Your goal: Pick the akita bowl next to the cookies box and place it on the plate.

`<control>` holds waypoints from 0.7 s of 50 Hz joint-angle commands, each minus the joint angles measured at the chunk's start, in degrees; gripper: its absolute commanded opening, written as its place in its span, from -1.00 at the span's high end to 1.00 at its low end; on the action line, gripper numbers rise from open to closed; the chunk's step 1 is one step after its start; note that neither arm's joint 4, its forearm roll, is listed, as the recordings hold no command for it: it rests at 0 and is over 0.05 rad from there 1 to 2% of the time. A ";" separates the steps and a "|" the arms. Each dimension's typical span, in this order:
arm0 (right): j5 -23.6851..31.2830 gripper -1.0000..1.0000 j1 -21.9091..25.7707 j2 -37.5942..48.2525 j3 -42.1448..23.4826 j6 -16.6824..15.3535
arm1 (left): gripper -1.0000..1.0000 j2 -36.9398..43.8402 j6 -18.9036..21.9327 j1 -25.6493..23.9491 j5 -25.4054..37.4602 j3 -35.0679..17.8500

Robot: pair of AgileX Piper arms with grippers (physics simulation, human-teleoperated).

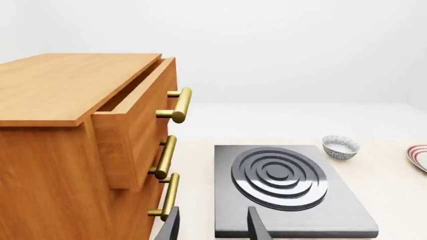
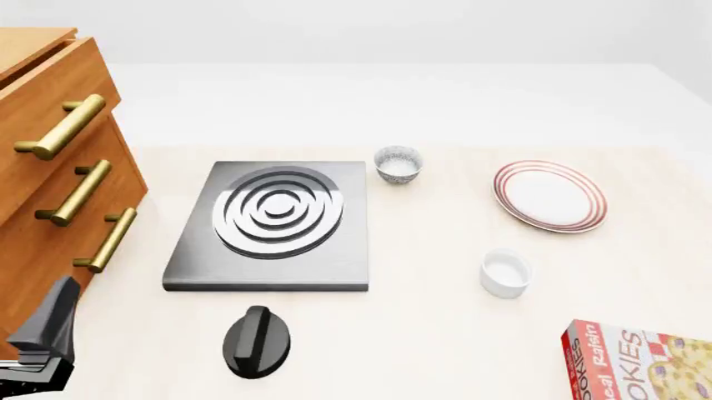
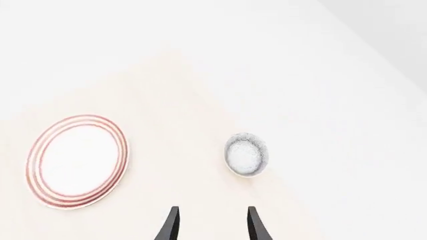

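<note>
Two speckled akita bowls show. One (image 3: 246, 154), white inside, lies ahead of my open right gripper (image 3: 212, 226) and apart from the red-ringed white plate (image 3: 77, 161); it falls outside the front view. The other bowl (image 2: 398, 164) stands by the stove plate's far corner, also visible as a bowl (image 1: 340, 147) in the left wrist view. The plate (image 2: 551, 196) sits right of it. A corner of the cookies box (image 2: 639, 367) shows at the front right. My left gripper (image 1: 212, 227) is open and holds nothing, near the cabinet and low before the stove plate.
A wooden drawer cabinet (image 2: 50, 175) with brass handles stands at the left, its top drawer (image 1: 130, 125) pulled partly out. A black steel-ringed stove plate (image 2: 273, 221) lies mid-table, a black knob (image 2: 258, 340) in front of it. A plain white cup (image 2: 505, 272) stands before the plate.
</note>
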 commanded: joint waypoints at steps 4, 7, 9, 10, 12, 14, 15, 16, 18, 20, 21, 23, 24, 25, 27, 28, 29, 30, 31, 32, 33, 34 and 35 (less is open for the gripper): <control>4.28 -1.00 -7.86 13.77 -11.20 -1.33 | -1.00 0.00 0.00 0.00 0.00 0.00; 4.61 -1.00 -8.99 15.43 -12.43 -1.93 | -1.00 0.00 0.00 0.00 0.00 0.00; 4.61 -1.00 -9.75 16.70 -13.26 -2.25 | -1.00 0.00 0.00 0.00 0.00 0.00; 4.70 -1.00 -10.45 17.87 -13.83 -2.38 | -1.00 0.00 0.00 0.00 0.00 0.00; 4.62 -1.00 -10.72 18.96 -14.34 -2.51 | -1.00 0.00 0.00 0.00 0.00 0.00; 4.53 -1.00 -11.35 20.61 -15.10 -2.82 | -1.00 0.00 0.00 0.00 0.00 0.00; 4.60 -1.00 -11.73 21.66 -15.72 -2.63 | -1.00 0.00 0.00 0.00 0.00 0.00; 4.48 -1.00 -11.77 22.05 -16.06 -2.56 | -1.00 0.00 0.00 0.00 0.00 0.00; 4.34 -1.00 -12.57 23.66 -16.78 -3.28 | -1.00 0.00 0.00 0.00 0.00 0.00; 3.99 -1.00 -13.34 24.78 -17.14 -4.39 | -1.00 0.00 0.00 0.00 0.00 0.00; 4.00 -1.00 -13.20 25.46 -17.58 -3.98 | -1.00 0.00 0.00 0.00 0.00 0.00; 4.29 -1.00 -13.17 26.50 -18.43 -3.52 | -1.00 0.00 0.00 0.00 0.00 0.00; 4.29 -1.00 -13.17 26.50 -18.44 -3.52 | -1.00 0.00 0.00 0.00 0.00 0.00; 4.50 -1.00 -13.61 27.50 -19.01 -3.65 | -1.00 0.00 0.00 0.00 0.00 0.00; 4.61 -1.00 -13.96 28.64 -19.62 -3.82 | -1.00 0.00 0.00 0.00 0.00 0.00; 4.67 -1.00 -14.53 29.44 -20.10 -4.17 | -1.00 0.00 0.00 0.00 0.00 0.00; 4.69 -1.00 -14.67 29.87 -20.41 -4.32 | -1.00 0.00 0.00 0.00 0.00 0.00; 4.70 -1.00 -14.67 29.88 -20.42 -4.32 | -1.00 0.00 0.00 0.00 0.00 0.00; 4.83 -1.00 -15.43 31.02 -21.09 -5.15 | -1.00 0.00 0.00 0.00 0.00 0.00; 4.38 -1.00 -16.64 31.19 -21.10 -7.05 | -1.00 0.00 0.00 0.00 0.00 0.00; 4.51 -1.00 -16.30 31.73 -21.51 -6.24 | -1.00 0.00 0.00 0.00 0.00 0.00; 4.52 -1.00 -16.30 31.73 -21.52 -6.24 | -1.00 0.00 0.00 0.00 0.00 0.00; 4.98 -1.00 -15.99 32.40 -21.93 -5.42 | -1.00 0.00 0.00 0.00 0.00 0.00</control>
